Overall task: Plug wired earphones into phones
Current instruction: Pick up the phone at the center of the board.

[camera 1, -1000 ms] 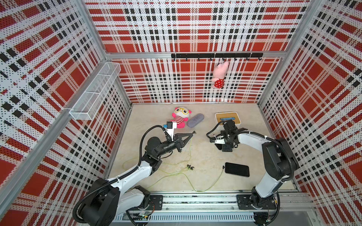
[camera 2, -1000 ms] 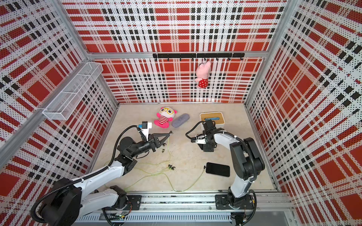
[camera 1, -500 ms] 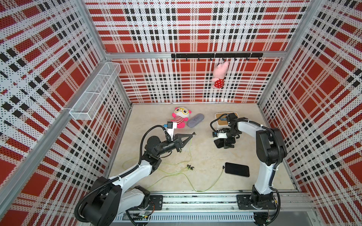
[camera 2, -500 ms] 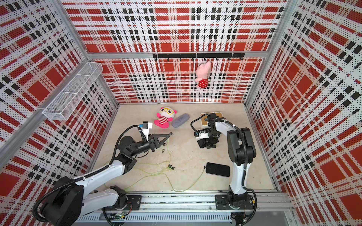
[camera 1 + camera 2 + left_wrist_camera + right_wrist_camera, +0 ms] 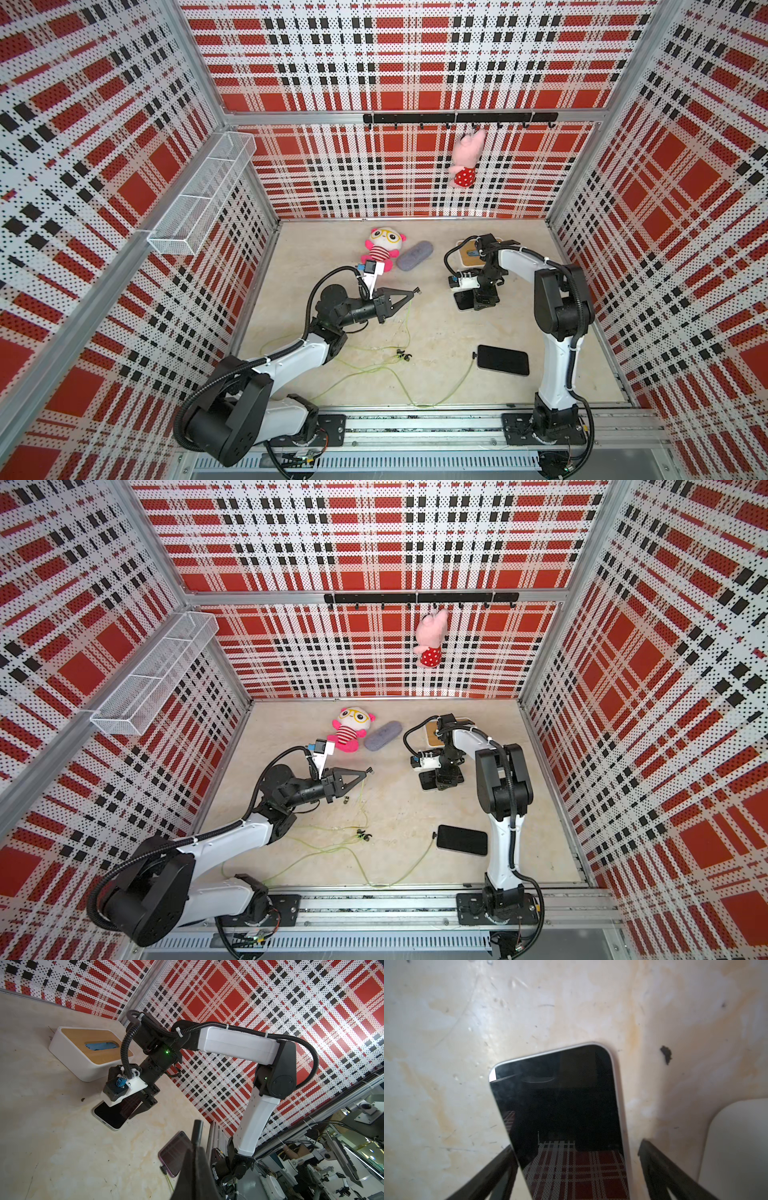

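One phone (image 5: 462, 300) (image 5: 560, 1109) lies face up near the tissue box. My right gripper (image 5: 482, 300) (image 5: 577, 1147) stands open over it, a finger on each long side. One finger (image 5: 508, 1157) touches the phone's edge and the other (image 5: 648, 1153) stands just clear. The other phone (image 5: 503, 360) (image 5: 174, 1153) lies nearer the front, with a black plug (image 5: 164, 1168) and a yellow-green earphone cable (image 5: 453, 388) in its end. My left gripper (image 5: 417, 291) (image 5: 197, 1128) hangs above the floor, shut on a second black plug. Its cable (image 5: 365, 804) droops to the earbuds (image 5: 401, 355).
A white tissue box (image 5: 467, 257) (image 5: 83, 1043) with a wooden lid stands just behind the right gripper. A pink plush toy (image 5: 382, 245) and a grey fabric case (image 5: 414, 255) lie at the back. Loose cable (image 5: 374, 365) sprawls across the front floor.
The right arm's elbow has swung up and inward while its gripper stayed over the phone, its jaws narrowing slightly. The left arm has sunk a little, its gripper turning slightly.
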### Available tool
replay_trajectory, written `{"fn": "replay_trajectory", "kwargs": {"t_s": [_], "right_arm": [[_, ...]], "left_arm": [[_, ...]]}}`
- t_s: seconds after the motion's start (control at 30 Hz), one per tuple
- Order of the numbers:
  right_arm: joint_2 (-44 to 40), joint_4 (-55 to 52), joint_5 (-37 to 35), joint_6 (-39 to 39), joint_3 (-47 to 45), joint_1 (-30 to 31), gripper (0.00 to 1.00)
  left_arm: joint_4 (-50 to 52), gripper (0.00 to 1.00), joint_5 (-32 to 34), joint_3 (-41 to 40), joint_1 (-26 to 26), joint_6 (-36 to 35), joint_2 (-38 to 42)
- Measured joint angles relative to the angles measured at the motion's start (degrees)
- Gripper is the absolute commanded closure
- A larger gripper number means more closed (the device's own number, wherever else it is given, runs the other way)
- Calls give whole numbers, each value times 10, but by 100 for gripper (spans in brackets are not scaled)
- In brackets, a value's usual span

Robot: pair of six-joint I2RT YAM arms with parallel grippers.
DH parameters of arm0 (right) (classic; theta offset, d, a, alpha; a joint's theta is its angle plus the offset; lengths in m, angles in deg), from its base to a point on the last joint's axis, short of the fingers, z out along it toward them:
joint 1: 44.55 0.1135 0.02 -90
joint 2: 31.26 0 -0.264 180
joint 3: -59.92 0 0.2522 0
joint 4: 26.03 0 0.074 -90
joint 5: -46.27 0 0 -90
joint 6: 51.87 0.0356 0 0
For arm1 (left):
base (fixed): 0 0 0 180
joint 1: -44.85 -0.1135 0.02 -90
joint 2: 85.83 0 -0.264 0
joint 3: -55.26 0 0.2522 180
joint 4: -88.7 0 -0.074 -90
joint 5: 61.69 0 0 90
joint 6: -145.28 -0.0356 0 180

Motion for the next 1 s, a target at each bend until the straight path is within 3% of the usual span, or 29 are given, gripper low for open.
{"fn": "replay_trajectory", "kwargs": {"t_s": [0.2, 0.37, 0.53, 0.63, 0.8, 1.0], "right_arm": [[-6, 2, 13, -4, -12, 0, 42], [-24, 22, 28, 19, -36, 0, 47], [-79, 65, 62, 75, -106, -1, 49], [-166, 117, 91, 128, -171, -1, 52], [-384, 268, 124, 242, -276, 2, 54], [-610, 442, 114, 361, -399, 34, 55]], "left_arm": [[-1, 100, -1, 3, 0, 4, -5], [-2, 100, 10, 3, 0, 7, -5], [6, 100, 66, 9, 15, 1, 14], [27, 100, 127, 33, 49, -19, 31], [49, 100, 264, 77, 143, -51, 61], [58, 100, 426, 121, 262, -76, 60]]}}
